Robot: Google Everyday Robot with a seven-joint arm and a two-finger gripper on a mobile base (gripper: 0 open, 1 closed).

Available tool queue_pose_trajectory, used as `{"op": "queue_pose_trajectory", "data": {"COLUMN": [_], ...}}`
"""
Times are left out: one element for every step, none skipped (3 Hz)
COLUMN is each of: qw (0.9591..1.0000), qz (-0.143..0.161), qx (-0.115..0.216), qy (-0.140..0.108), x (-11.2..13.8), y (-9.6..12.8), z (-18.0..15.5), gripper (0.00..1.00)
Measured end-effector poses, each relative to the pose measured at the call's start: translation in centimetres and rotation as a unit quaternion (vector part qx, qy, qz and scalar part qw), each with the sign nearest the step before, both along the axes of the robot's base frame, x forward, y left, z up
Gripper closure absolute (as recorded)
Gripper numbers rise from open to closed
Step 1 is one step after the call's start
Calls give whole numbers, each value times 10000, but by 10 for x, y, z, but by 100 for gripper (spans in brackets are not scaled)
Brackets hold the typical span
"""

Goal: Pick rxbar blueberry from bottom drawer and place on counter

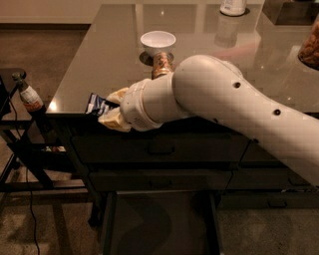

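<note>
- Pinching the rxbar blueberry (97,104) between its two pale yellowish fingers (117,94), the gripper (108,107) sits at the front-left corner of the counter (94,60), level with its dark front edge.
- Only the left end of the bar shows; the rest is hidden between the fingers and behind the white wrist.
- What shows of the wrapper is dark blue with white marks. The lettering cannot be read, and the end looks a little crumpled.
- Whether the bar is over the counter or just in front of its edge cannot be told from this angle.
- The thick white arm (234,104) crosses from the right and covers much of the counter's front part.
- Just behind the arm, a brown can (161,63) lies on the counter with its lower end hidden, and a white bowl (158,42) stands right behind it.
- A white container (233,6) at the far edge is cut off by the top of the view, and a brownish thing (310,47) by the right side.
- Below, the bottom drawer (159,226) stands pulled out, its dark floor cut off at the lower edge.
- Above it are two shut drawer fronts (159,149) with handles.
- To the left, a small bottle (29,95) stands on a dark rack.
</note>
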State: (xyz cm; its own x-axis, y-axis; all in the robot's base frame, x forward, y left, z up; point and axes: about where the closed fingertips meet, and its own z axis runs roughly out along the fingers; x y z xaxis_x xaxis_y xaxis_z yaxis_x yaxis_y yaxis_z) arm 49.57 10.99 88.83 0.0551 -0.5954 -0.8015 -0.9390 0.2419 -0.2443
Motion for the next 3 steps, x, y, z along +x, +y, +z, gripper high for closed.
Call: {"op": "queue_pose_trajectory", "data": {"qw": [10000, 9997, 9991], "qz": [38, 177, 332], "qx": [-40, -112, -232], "qy": [79, 123, 146], "x": [26, 56, 84], "y": [0, 9, 16], "z": [3, 17, 28], "gripper": [100, 100, 100]}}
